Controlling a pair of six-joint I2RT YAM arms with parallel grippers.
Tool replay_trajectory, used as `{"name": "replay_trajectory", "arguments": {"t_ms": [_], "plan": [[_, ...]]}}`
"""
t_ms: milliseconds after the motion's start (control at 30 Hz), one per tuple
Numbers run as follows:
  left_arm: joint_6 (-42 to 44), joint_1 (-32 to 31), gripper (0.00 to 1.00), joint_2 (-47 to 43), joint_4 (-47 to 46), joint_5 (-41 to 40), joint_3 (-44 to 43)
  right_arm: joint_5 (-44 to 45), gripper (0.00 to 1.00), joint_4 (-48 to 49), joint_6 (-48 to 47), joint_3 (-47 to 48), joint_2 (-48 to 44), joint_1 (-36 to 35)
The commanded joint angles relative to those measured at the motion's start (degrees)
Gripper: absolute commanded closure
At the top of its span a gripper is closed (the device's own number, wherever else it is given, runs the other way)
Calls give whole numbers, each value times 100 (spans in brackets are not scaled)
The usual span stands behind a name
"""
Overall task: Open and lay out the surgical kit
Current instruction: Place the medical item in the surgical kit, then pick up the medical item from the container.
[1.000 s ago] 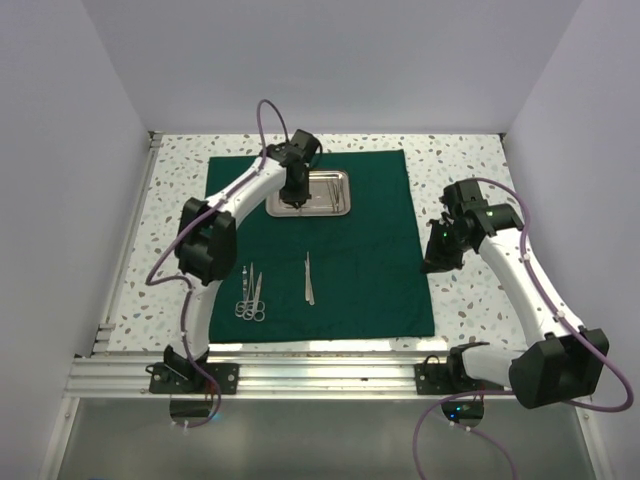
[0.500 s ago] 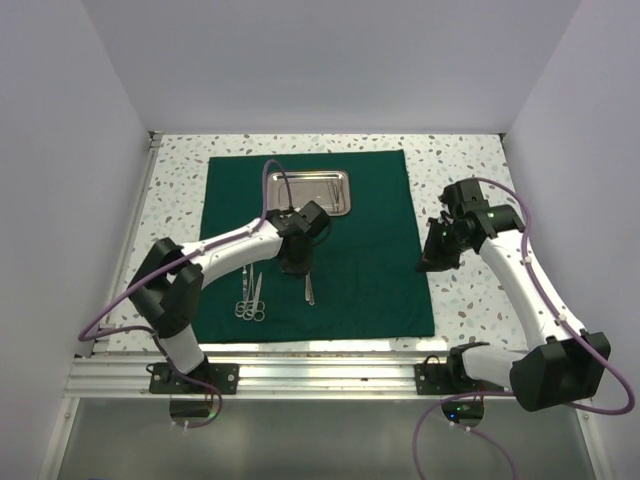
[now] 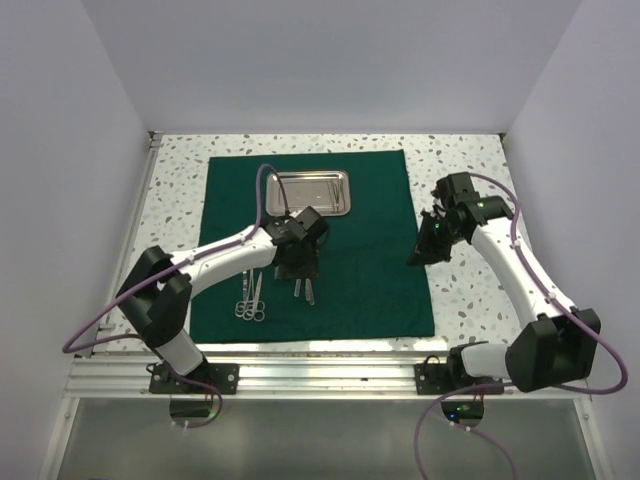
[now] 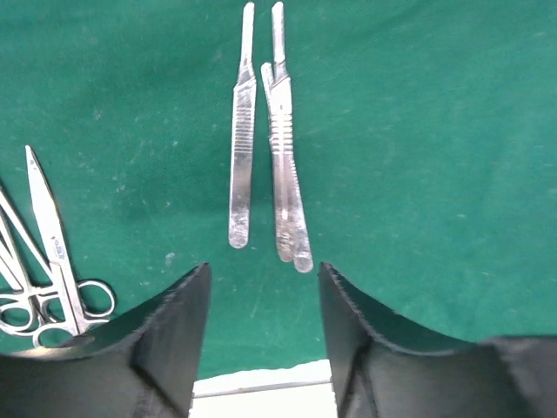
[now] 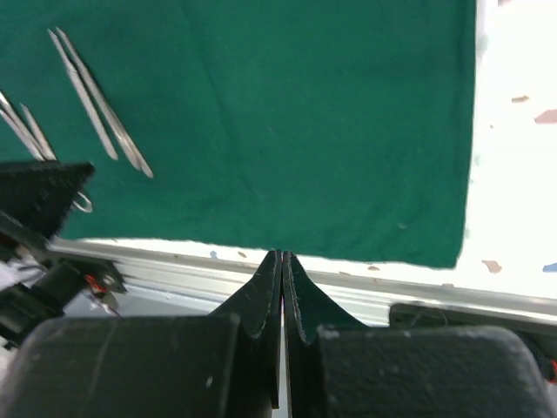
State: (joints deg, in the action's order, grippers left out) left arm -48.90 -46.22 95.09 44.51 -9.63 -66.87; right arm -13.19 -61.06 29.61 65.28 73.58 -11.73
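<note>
Over green cloth (image 3: 370, 270), left arm (image 3: 225, 255) stretched low, jaws apart above instruments (image 4: 281, 148), right jaws closed.

Top cam high, near side, looks down; both wrist cams close over green cloth (image 3: 370, 270), sharing slim tools (image 4: 241, 157).

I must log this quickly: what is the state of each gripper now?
Left gripper: open, holding nothing.
Right gripper: closed, holding nothing.

Speckled table (image 3: 470, 295) under my work. Aluminium rail (image 3: 320, 375) along its near edge. Plain white walls (image 3: 330, 60) around me.
</note>
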Motion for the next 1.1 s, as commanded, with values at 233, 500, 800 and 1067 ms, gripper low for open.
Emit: {"name": "replay_trajectory", "arguments": {"t_ms": [233,500,800,1067], "plan": [[346,95,40,-561,356,-13,-1283,-220,99,1008,476,2452,1719,-268],[601,806,42,-1387,708,-74,-1005,53,100,701,371,5042,3977,-646],[636,1115,43,-2108,804,-179,-397,379,100,94,309,7656,6254,-989],[970,1194,43,-2012,937,-514,-669,905,99,235,344,7746,6809,-1130]]}}
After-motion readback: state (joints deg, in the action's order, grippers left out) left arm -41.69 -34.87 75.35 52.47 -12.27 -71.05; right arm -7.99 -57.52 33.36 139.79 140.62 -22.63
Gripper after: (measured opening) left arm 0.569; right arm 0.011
